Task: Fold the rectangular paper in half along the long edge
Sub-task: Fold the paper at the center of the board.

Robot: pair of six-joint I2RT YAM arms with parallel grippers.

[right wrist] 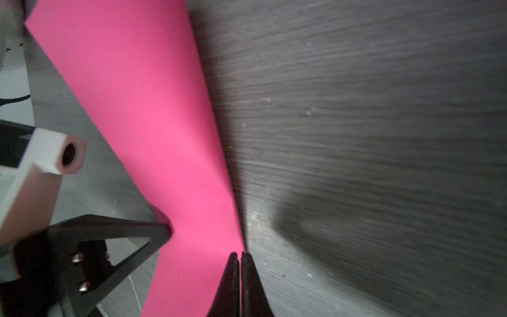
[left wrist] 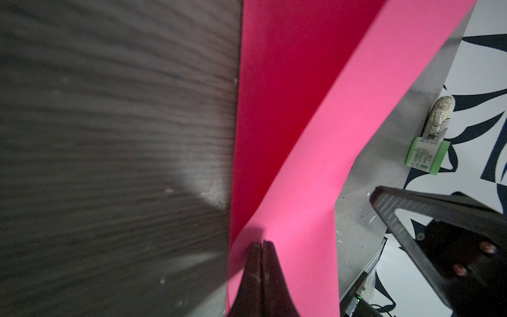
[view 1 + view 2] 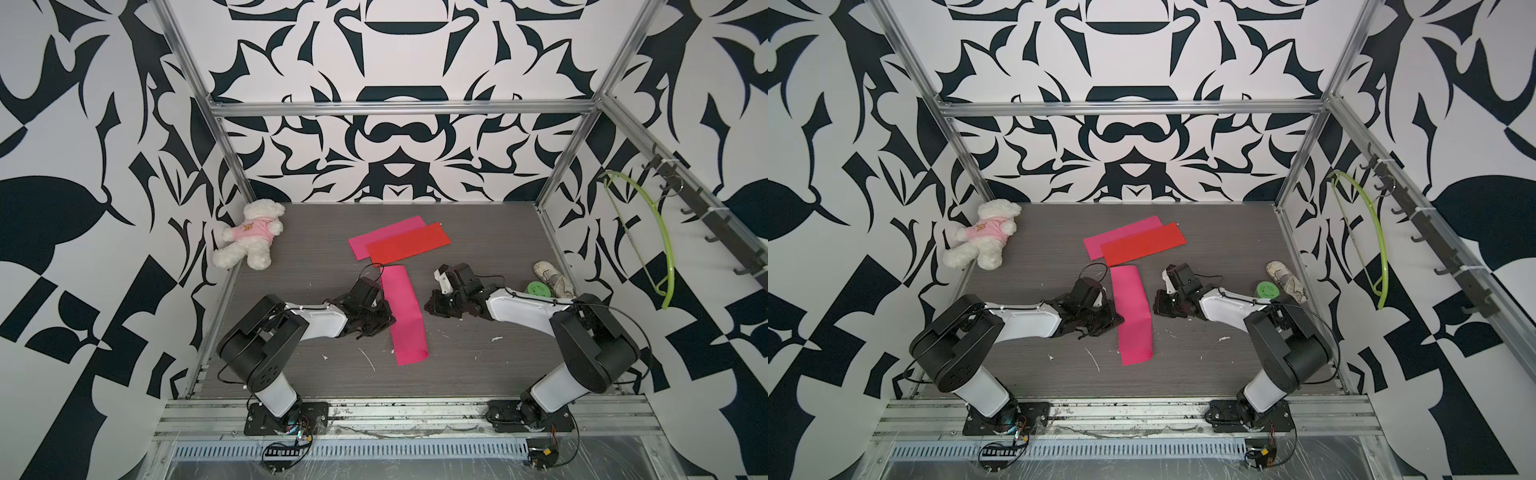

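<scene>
left gripper [image 2: 262,244] shut, tips on paper [image 2: 315,137] edge, hold unclear | right gripper [image 1: 241,255] shut at opposite edge | paper lay on table [image 3: 307,266] between them, upper layer bowed | risk: dragging tips could skew crease

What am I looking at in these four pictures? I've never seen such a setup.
Two black-and-white robot arms stand at a grey wood-grain table. Two pictures look down from overhead; two close-ups come from wrist cameras. Between the arms lies a hot-pink paper strip, one layer lifted. The left gripper and right gripper are shut, tips at opposite sides of it; whether they pinch it I cannot tell. Also there: a red paper sheet partly over a pink paper sheet, a white teddy bear, a green-capped bottle.
</scene>
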